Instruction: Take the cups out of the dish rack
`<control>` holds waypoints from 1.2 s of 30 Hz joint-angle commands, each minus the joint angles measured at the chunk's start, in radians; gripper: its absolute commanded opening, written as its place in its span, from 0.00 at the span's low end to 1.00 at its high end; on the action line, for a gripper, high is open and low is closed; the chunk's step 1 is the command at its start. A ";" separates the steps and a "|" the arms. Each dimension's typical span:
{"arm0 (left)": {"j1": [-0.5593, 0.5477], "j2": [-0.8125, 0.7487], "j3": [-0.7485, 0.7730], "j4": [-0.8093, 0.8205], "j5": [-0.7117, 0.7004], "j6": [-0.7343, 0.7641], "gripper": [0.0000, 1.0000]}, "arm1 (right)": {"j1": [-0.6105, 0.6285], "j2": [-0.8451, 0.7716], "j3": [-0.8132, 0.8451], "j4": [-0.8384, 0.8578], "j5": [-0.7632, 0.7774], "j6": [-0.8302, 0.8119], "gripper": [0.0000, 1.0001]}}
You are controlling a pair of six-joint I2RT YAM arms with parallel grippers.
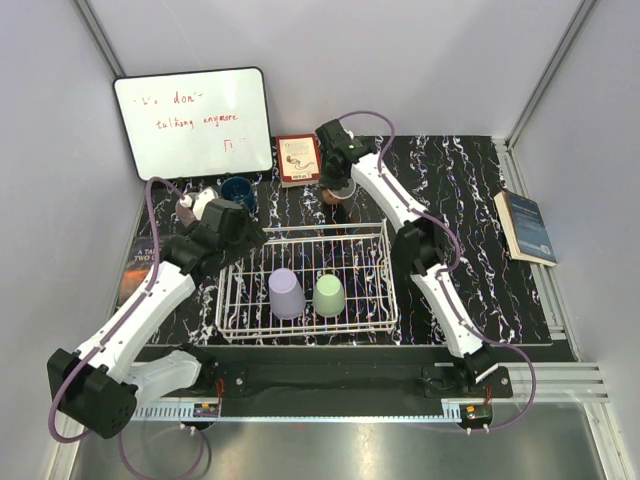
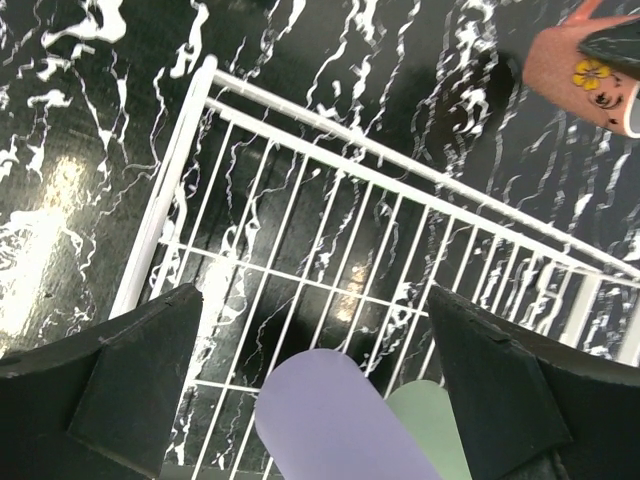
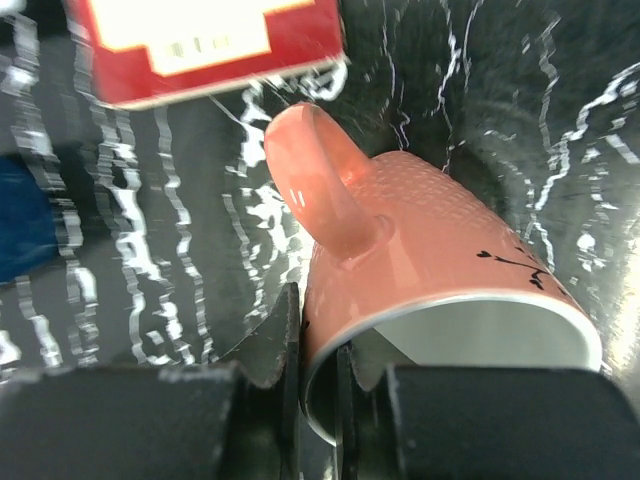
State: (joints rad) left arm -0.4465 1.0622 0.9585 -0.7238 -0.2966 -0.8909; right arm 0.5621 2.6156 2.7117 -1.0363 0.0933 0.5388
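The white wire dish rack (image 1: 308,282) sits on the black, white-veined bench (image 1: 470,200), near the front centre. Two cups stand upside down inside it, side by side: a lavender cup (image 1: 286,293) on the left and a light green cup (image 1: 329,295) just beside it on the right. The left gripper (image 2: 315,385) hovers over the rack's left end with its jaws spread wide and nothing between them; the lavender cup lies directly beneath in the left wrist view. The right gripper (image 3: 318,385) is beyond the rack's far rail, jaws clenched on the rim of a pink mug (image 3: 440,290) with a handle, white interior and a small flower print. A dark blue cup (image 1: 239,192) stands on the bench behind the rack's left corner, next to a dusky pink cup (image 1: 200,204). A red-edged book (image 1: 298,159) rests near the whiteboard (image 1: 193,122), and another book (image 1: 526,227) lies at the far right.
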 commanded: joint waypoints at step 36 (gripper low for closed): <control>-0.006 0.073 0.017 0.011 0.060 0.004 0.98 | 0.055 -0.147 -0.052 -0.189 0.071 -0.128 0.00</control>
State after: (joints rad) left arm -0.4469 1.1412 0.9463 -0.7322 -0.2535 -0.8940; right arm 0.5877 2.5584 2.5729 -1.1500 0.1928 0.4393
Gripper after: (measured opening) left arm 0.983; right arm 0.151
